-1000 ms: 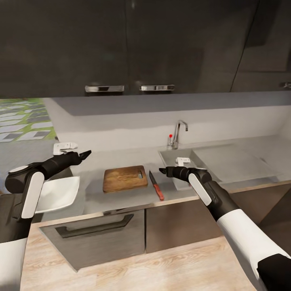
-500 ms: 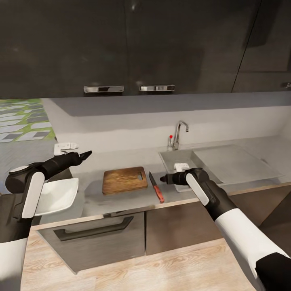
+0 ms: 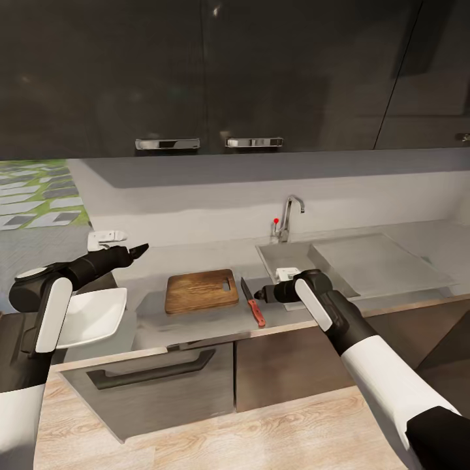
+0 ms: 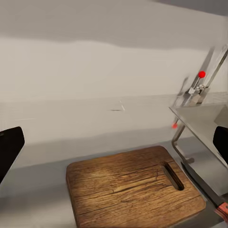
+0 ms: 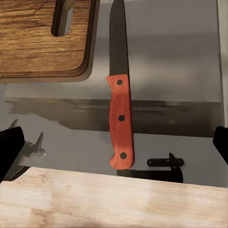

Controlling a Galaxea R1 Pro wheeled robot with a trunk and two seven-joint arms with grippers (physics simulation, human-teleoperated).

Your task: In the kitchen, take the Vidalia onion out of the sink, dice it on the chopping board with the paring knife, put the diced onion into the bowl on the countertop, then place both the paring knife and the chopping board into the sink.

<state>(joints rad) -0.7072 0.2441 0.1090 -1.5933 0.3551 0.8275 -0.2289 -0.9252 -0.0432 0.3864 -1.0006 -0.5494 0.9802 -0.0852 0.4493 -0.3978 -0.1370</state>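
right tool spread apart above the paring knife, which lies on the counter beside the chopping board. left tool parted, holding nothing.

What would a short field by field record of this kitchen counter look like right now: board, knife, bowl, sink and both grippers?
chopping board: flat on the countertop, nothing on it
knife: on the countertop just right of the board, red handle toward the counter's front edge
bowl: white, left of the board
sink: right of the knife, tap behind it
left gripper: open, above the counter
right gripper: open, over the knife
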